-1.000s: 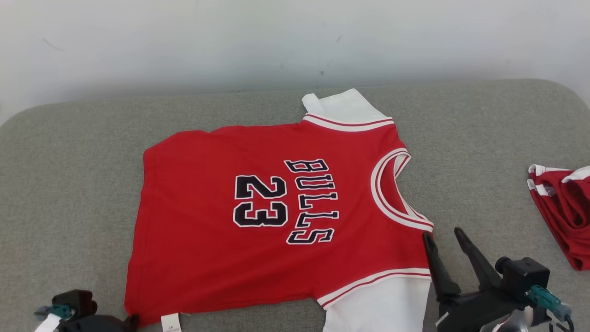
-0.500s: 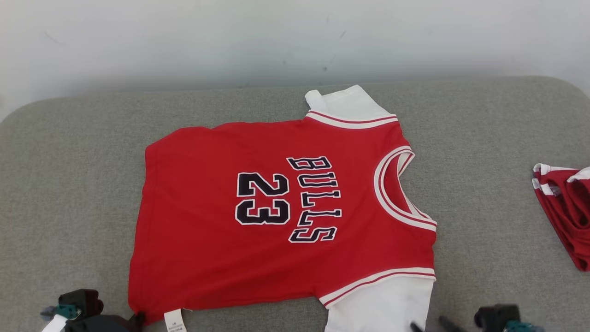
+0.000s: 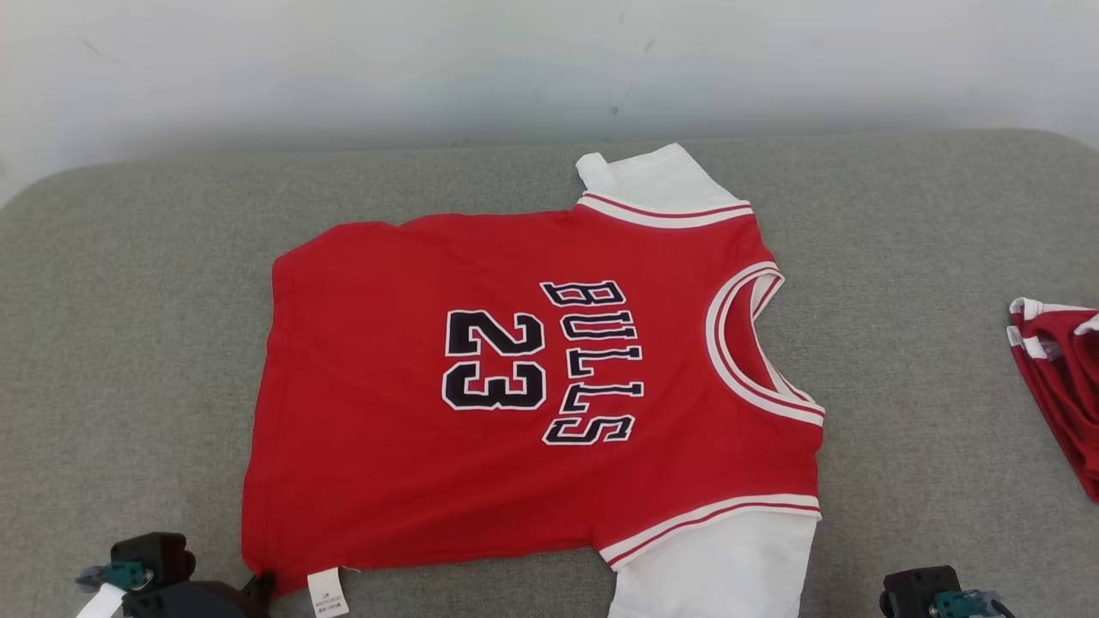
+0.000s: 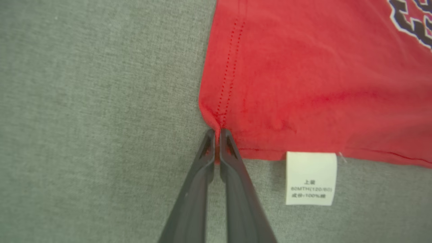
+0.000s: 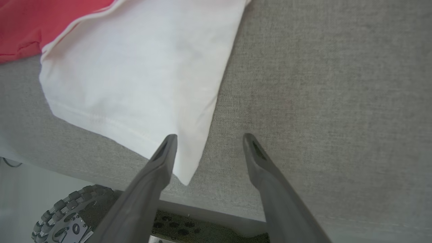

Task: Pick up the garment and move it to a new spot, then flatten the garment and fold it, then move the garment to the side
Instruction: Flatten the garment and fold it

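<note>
Grey cushion [image 3: 129,300] bore the jersey [image 3: 386,446] lengthwise, collar toward my right; my left gripper [image 4: 217,132] pinched its near hem corner, my right gripper [image 5: 209,141] gaped at the white sleeve [image 5: 135,84].

We seem to be in a bare robot test room: a grey fabric-covered worktop [image 3: 129,283] against a plain white wall [image 3: 343,69], with an omni wheel [image 5: 67,219] on pale floor [image 5: 17,195] below.

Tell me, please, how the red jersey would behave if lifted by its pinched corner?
The jersey is thin cloth lying flat, so it would probably hang limp and bunch. It puckers where the left pincer nips its corner, so it likely stretches there. It looks light for its size.
</note>
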Robot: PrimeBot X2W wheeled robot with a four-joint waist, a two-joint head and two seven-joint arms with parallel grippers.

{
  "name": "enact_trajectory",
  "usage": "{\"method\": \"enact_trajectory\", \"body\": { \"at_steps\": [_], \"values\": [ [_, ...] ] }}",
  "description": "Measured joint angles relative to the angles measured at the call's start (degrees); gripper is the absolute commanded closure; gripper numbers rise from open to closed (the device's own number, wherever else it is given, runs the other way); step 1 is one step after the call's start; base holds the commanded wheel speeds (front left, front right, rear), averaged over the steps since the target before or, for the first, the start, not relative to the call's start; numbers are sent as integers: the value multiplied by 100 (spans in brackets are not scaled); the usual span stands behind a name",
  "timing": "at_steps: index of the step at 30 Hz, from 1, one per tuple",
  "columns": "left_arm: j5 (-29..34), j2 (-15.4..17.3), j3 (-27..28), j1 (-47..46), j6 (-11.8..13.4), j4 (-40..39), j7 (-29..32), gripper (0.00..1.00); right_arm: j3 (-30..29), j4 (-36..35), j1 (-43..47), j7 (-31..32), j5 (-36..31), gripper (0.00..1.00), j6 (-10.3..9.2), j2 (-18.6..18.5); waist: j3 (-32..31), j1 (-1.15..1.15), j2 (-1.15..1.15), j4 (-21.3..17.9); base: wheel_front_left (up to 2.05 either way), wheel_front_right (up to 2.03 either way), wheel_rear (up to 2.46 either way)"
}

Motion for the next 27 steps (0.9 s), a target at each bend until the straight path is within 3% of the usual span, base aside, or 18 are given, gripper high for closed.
{"method": "enact_trajectory", "body": {
  "at_steps": [14, 15, 18, 21, 25, 27],
  "values": [
    [-1, 7, 11, -106, -45, -14, -8, 100, 132, -282, -203, 586, -1, 0, -280, 104, 155, 0, 0, 60, 0, 0, 0],
    [-1, 5, 9, -108, -46, -13, -8, 100, 140, -287, -224, 626, -2, 9, -297, 109, 156, 0, 0, 62, 0, 0, 0],
    [-2, 3, 4, -109, -47, -12, -8, 100, 144, -288, -228, 703, -7, 10, -318, 115, 159, 0, 0, 67, 0, 0, 0],
    [-3, -5, 1, -114, -48, -7, -8, 100, 137, -281, -227, 798, -35, 24, -364, 114, 161, 0, 0, 73, 0, 0, 0],
    [-10, -9, -2, -118, -49, -4, -8, 100, 105, -282, -226, 876, -97, 15, -423, 126, 169, 0, 0, 79, 0, 0, 0],
    [-10, -10, -2, -122, -49, -3, -8, 100, 87, -289, -225, 920, -110, 5, -447, 131, 176, 0, 0, 82, 0, 0, 0]
  ]
}}
